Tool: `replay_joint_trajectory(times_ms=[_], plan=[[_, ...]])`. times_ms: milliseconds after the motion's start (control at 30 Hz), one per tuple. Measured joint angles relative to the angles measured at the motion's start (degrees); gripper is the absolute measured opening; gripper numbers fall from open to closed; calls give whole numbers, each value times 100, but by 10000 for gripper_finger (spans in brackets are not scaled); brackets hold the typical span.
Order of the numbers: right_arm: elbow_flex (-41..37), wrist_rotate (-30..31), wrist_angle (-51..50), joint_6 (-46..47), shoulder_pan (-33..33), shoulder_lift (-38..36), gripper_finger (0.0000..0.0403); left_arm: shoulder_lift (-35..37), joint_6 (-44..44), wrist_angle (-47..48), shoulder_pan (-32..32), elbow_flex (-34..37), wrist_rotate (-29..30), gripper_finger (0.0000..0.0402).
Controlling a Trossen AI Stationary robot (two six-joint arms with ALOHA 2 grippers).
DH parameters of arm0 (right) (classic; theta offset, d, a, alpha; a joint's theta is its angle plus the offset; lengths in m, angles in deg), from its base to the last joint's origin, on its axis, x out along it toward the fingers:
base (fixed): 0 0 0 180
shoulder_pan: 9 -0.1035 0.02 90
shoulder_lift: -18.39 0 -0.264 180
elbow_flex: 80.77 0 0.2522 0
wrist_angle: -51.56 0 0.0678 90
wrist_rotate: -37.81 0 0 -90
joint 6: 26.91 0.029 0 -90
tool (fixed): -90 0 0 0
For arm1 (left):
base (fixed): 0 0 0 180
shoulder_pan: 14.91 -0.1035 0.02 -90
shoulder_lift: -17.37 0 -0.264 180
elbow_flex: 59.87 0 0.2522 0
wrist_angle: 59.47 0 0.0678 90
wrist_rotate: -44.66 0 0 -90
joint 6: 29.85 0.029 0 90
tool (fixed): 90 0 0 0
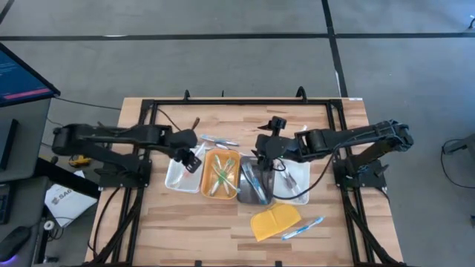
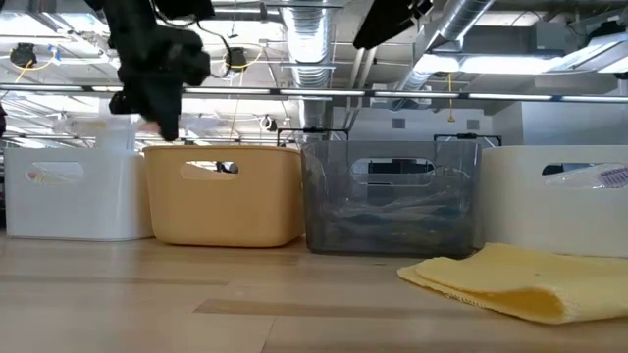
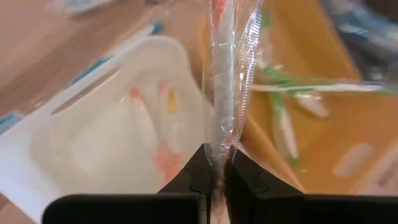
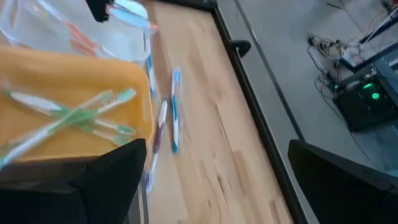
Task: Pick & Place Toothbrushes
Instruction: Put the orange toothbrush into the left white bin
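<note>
Left gripper [image 3: 217,180] is clamped on a wrapped pink toothbrush [image 3: 227,81] over the white tray [image 3: 93,155]; a skewed drop could land it in the orange tray [image 3: 323,130]. Farther off, right gripper [image 1: 261,154], fingers apart, hangs over the grey tray [image 1: 252,185].

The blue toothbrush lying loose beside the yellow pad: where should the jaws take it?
Grip the blue toothbrush mid-handle, coming straight down, jaws across its thin length. It lies flat and diagonal on bare table, just beside the yellow pad, so both long sides look free.
</note>
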Motion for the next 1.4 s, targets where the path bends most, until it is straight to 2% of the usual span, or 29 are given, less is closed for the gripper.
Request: replay_joint_trajectory(times_ms=[333,767,1000,1133,1400], plan=[[0,-7,-250,-2,-175,-48,389,-758,57,177,-32,8,-119,11],[0,-9,-387,-2,-199,-46,389,-934,-122,299,-92,314,-398,12],[0,-20,-487,13,-199,-46,389,-1005,-102,258,-116,433,-256,79],[-2,-20,-512,13,-199,-46,389,-788,-102,254,-116,397,-272,120],[-11,-22,-669,47,-201,-248,389,261,-96,156,-116,267,-294,175]])
